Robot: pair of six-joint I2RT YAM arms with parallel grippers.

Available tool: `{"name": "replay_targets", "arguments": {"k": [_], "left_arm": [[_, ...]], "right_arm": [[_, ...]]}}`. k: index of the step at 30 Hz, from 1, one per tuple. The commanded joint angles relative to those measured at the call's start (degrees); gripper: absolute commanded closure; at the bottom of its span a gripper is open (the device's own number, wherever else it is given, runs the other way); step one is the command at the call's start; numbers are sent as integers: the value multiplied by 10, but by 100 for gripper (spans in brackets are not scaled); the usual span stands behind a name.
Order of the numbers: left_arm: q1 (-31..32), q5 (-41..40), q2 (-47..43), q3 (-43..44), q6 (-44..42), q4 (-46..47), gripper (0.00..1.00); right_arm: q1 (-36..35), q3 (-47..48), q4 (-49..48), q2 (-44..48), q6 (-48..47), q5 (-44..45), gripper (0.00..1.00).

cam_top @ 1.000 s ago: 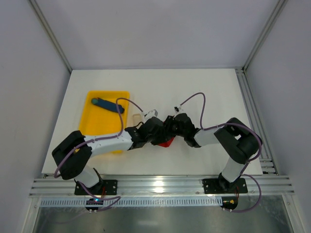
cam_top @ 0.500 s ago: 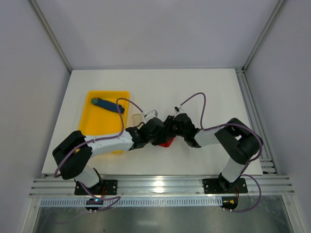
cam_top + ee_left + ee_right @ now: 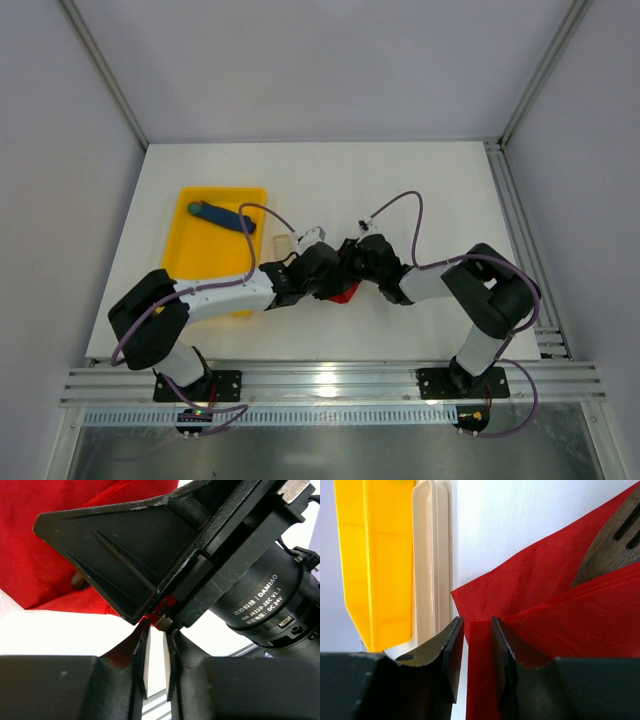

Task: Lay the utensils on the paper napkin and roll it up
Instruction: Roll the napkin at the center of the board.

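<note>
The red paper napkin (image 3: 346,294) lies on the table under both grippers, partly folded over itself (image 3: 555,580). A dark brown wooden utensil (image 3: 612,545) with slots pokes out from under the fold. Another brown tip (image 3: 77,580) shows at the fold's edge. My left gripper (image 3: 156,630) is low at the napkin's edge, jaws a narrow slit apart with mostly white table showing between them. My right gripper (image 3: 476,625) faces it, almost touching. Its jaws stand a little apart over the folded napkin edge, not clamped on it. Both grippers (image 3: 338,270) meet in the top view.
A yellow tray (image 3: 200,250) sits to the left with a blue stick (image 3: 222,215) in it. A cream plastic piece (image 3: 431,560) lies between the tray (image 3: 375,555) and the napkin. The right gripper's finger (image 3: 130,550) and wrist motor (image 3: 260,600) crowd the left wrist view.
My left gripper's jaws have narrowed. The right arm and the napkin look unchanged.
</note>
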State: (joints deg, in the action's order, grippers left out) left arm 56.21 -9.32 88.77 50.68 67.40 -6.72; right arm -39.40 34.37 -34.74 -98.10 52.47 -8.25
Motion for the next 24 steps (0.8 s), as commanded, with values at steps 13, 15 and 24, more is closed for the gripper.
{"name": "replay_targets", "arguments": {"k": [13,15,24], "left_arm": [[-8,-68,-18,1,12,-58,100],[-8,-71,-21,-3,13,-57,100],[-8,-86,-27,-22,19,-72,100]], "right_arm": [[-3,-3,-31,32,-8,7,64],[-2,-2,-29,34,-10,7,64],[3,18,5,56,-35,14,60]]}}
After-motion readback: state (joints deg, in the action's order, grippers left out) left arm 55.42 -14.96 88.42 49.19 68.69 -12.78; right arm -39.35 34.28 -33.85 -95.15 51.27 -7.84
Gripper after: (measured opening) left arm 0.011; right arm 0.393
